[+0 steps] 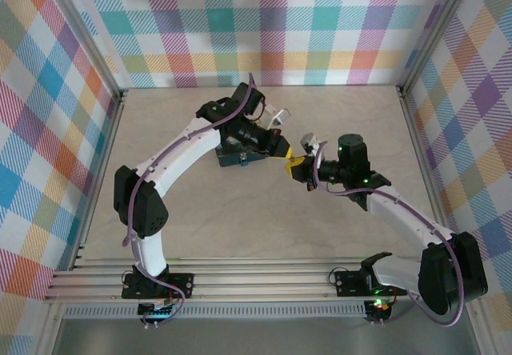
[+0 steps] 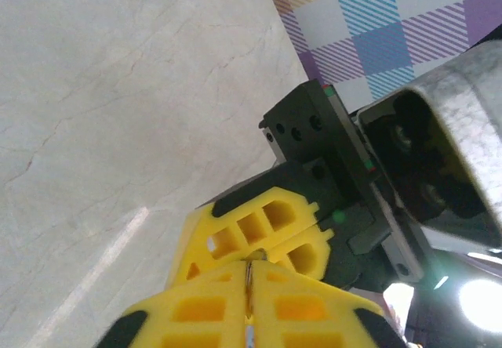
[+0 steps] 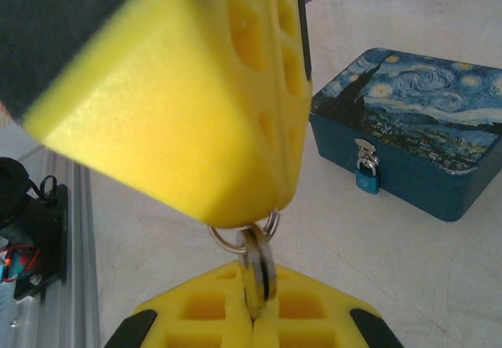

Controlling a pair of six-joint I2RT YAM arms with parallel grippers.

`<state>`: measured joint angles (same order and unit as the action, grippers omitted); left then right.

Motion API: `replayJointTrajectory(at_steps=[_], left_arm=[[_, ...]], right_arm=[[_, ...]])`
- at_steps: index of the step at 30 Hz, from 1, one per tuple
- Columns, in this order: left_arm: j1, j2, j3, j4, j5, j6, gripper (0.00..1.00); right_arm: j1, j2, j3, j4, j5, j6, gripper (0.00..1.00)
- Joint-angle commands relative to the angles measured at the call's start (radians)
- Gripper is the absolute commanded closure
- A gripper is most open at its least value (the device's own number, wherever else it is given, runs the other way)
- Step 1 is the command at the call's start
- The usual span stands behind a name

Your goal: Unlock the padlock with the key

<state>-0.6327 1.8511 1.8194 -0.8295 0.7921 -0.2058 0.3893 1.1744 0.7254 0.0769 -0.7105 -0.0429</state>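
Handover at lower centre of the right wrist view: left gripper [image 3: 271, 201] pinches the key [image 3: 257, 266] by its ring, while the right gripper [image 3: 252, 320] clamps its lower end, probably for aiming. Padlock [image 3: 366, 177] hangs on the box [image 3: 423, 121], right of centre in that view.

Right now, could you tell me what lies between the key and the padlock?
Right wrist view: bare table between key and padlock, which hangs on the box.

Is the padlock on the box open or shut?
Shut, it seems: the padlock hangs from the front latch of the box, with its shackle looped through.
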Motion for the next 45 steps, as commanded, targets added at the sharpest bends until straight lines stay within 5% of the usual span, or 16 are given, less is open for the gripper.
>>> replayJointTrajectory(at_steps=[1, 5, 13, 20, 28, 37, 41, 45], left_arm=[[0.031, -0.052, -0.041, 0.048, -0.026, -0.01, 0.65], [0.077, -0.119, -0.121, 0.155, -0.002, -0.058, 0.47], [0.09, -0.18, -0.168, 0.199, 0.136, -0.017, 0.51], [0.023, -0.128, -0.116, 0.073, 0.099, 0.067, 0.5], [-0.008, -0.067, -0.065, 0.019, 0.123, 0.1, 0.59], [-0.013, -0.045, -0.047, -0.022, 0.15, 0.126, 1.0], [-0.006, -0.05, -0.057, 0.003, 0.134, 0.094, 1.0], [0.033, -0.09, -0.141, 0.161, 0.081, -0.051, 1.0]], right_arm=[[-0.001, -0.007, 0.093, -0.101, -0.127, -0.023, 1.0], [-0.002, 0.052, 0.168, -0.234, -0.231, -0.028, 1.0], [-0.001, 0.094, 0.229, -0.371, -0.273, -0.1, 1.0], [-0.002, 0.094, 0.23, -0.376, -0.26, -0.1, 1.0], [-0.002, 0.078, 0.221, -0.378, -0.233, -0.091, 1.0], [-0.003, 0.074, 0.216, -0.336, -0.187, -0.014, 1.0], [-0.004, 0.043, 0.191, -0.273, -0.094, 0.052, 1.0], [-0.005, -0.038, 0.116, -0.14, 0.068, 0.2, 0.64]])
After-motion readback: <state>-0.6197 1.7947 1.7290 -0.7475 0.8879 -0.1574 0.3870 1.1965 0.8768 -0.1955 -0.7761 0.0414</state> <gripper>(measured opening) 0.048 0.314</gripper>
